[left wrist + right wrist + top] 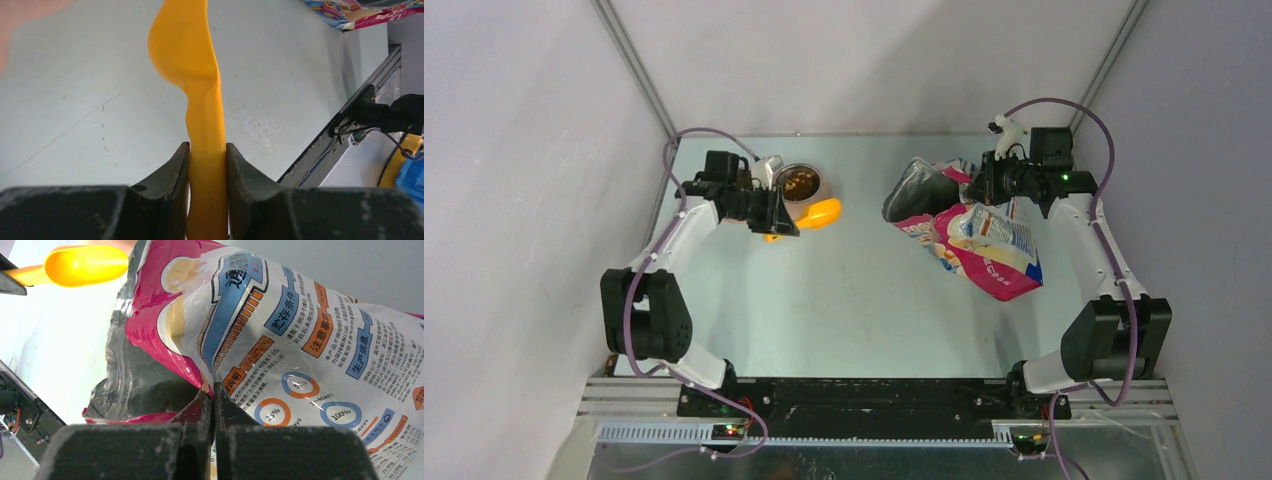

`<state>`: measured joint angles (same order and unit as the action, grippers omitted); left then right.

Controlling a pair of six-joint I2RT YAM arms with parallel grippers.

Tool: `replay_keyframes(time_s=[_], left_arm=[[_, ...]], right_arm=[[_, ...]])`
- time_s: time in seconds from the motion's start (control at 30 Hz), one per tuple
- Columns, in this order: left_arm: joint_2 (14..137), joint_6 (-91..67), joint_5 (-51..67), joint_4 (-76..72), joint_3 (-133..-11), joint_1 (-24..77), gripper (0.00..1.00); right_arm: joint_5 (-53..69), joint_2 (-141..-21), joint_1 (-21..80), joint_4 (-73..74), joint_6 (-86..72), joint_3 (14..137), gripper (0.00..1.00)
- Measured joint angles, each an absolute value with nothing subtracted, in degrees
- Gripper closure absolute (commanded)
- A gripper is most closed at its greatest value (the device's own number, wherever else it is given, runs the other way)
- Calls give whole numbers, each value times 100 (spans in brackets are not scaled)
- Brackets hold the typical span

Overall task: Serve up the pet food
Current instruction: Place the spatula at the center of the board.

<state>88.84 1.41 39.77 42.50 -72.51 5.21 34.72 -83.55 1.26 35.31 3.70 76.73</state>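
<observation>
left gripper (207,150) pinches the scoop (185,50); right gripper (214,395) pinches the bag (300,340) rim; a slip there probably flops it shut

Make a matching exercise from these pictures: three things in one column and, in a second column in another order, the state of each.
Things
1. scoop
2. bag
3. bowl

States
A. contains brown kibble
B. handle clamped in the left gripper
C. edge of its open mouth pinched by the right gripper

Pairs: 1-B, 2-C, 3-A
</observation>
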Motion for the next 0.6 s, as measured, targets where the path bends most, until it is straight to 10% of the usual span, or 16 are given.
replay_keyframes(time_s=[0.6], left_arm=[[9148, 200, 4237, 3199, -6025, 121, 79]], right_arm=[[3472, -8313, 123, 3520, 370, 7660, 100]])
